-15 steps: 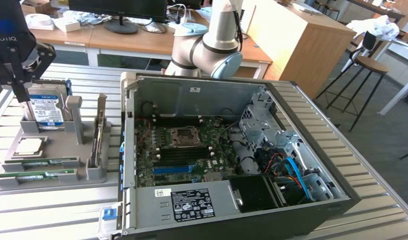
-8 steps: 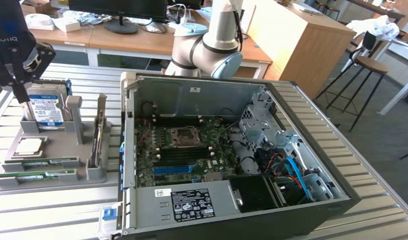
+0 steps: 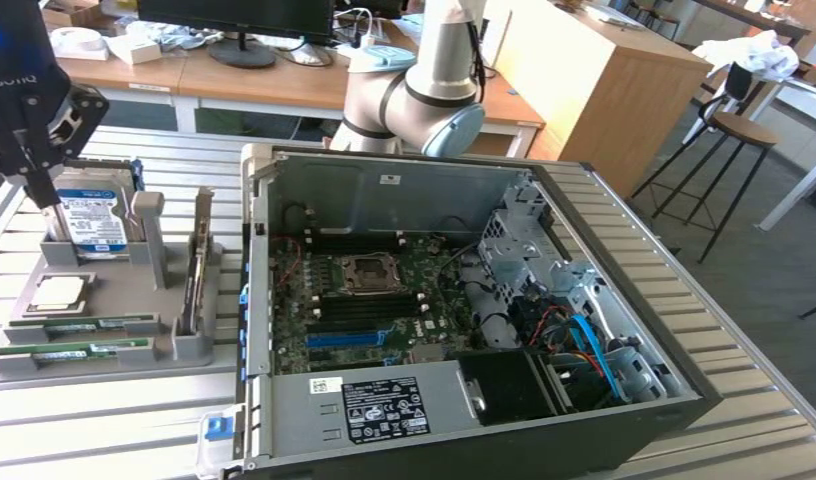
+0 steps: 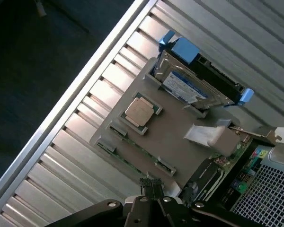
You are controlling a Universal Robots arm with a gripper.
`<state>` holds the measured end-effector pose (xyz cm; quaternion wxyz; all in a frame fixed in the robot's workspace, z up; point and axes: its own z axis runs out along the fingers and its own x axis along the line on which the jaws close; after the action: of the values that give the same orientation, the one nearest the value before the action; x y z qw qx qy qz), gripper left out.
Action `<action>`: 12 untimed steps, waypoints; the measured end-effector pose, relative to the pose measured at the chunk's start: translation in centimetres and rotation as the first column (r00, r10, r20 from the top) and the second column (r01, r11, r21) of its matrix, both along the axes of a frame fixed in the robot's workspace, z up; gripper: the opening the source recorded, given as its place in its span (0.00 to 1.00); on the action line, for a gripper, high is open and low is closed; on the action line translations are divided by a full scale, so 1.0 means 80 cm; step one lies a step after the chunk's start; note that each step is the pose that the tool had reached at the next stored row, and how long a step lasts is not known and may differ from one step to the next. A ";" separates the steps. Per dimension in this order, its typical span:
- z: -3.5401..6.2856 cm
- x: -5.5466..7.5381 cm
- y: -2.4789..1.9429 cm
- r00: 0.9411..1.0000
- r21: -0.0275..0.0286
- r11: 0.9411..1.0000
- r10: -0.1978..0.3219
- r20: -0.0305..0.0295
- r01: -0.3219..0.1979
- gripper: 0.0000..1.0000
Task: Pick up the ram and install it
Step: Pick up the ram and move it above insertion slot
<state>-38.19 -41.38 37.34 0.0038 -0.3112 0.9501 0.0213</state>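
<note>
Count, this frame:
- ram (image 3: 85,323): 2 sticks
- tray (image 3: 115,365): 1
- hard drive (image 3: 91,222): 1
- CPU (image 3: 59,293): 1
- card (image 3: 195,270): 1
- case (image 3: 381,195): 1
- stool (image 3: 742,130): 1
- monitor (image 3: 235,15): 1

Eight kinds, nine items in all.

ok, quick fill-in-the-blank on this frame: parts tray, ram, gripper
1. ____ ram sticks stand on edge in the grey tray.
2. The gripper is above the tray with its fingers shut, holding ____.
3. The hard drive stands upright in the tray and has a ____-and-white label.
4. The open computer case sits to the exterior view's ____ of the tray.

Missing words: Two; nothing; blue; right
</note>
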 end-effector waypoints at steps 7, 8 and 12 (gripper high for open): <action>-0.002 0.000 0.0000 0.992 0.000 0.992 0.127 0.000 -0.127 0.10; -0.003 0.000 0.0000 0.989 0.000 0.989 0.145 0.000 -0.145 0.10; -0.004 0.000 0.0000 0.976 -0.001 0.976 0.217 0.000 -0.217 0.10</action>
<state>-38.19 -41.37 37.01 0.0013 -0.4132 0.9104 0.0213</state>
